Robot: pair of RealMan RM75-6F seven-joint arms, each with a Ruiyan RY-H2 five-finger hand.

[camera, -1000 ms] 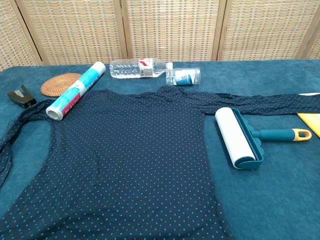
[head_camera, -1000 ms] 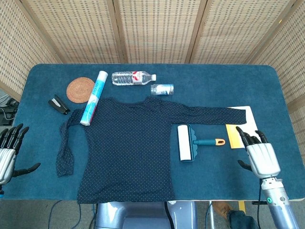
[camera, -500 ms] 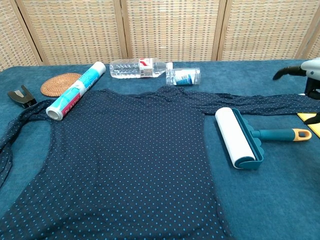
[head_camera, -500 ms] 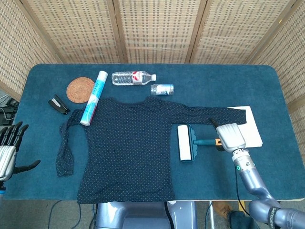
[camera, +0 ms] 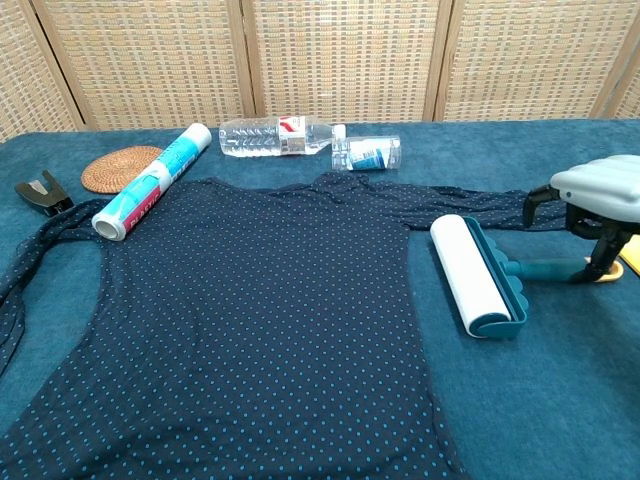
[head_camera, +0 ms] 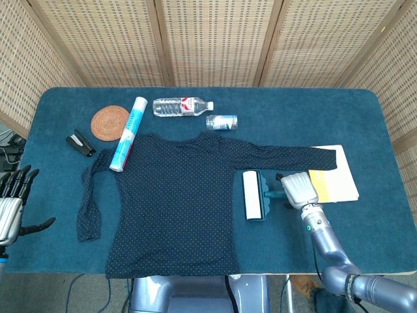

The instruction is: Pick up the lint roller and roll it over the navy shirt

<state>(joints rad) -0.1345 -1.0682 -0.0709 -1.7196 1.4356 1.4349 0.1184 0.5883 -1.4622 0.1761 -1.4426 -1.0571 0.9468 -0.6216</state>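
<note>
The navy dotted shirt [head_camera: 176, 202] [camera: 250, 310] lies spread flat across the middle of the blue table [head_camera: 58, 215]. Just off its right edge lies the lint roller [head_camera: 253, 195] [camera: 470, 275], white drum toward the shirt and teal handle [camera: 545, 268] pointing right. My right hand [head_camera: 298, 188] [camera: 597, 190] hovers over that handle, palm down, with fingers [camera: 600, 262] hanging on the far side and the thumb on the near side; the handle is not gripped. My left hand [head_camera: 10, 202] stays at the table's left edge, fingers spread, holding nothing.
Along the back lie a water bottle [head_camera: 182, 106], a small jar [head_camera: 221, 122], a rolled tube [head_camera: 128, 133] on the shirt's sleeve, a cork coaster [head_camera: 109, 122] and a black clip [head_camera: 80, 143]. White paper [head_camera: 345, 171] and a yellow pad [head_camera: 329, 186] sit right of the roller.
My right hand has travelled from the table's right front edge leftward, ending above the roller's handle with fingers lowered around it. The left hand and the roller have stayed put.
</note>
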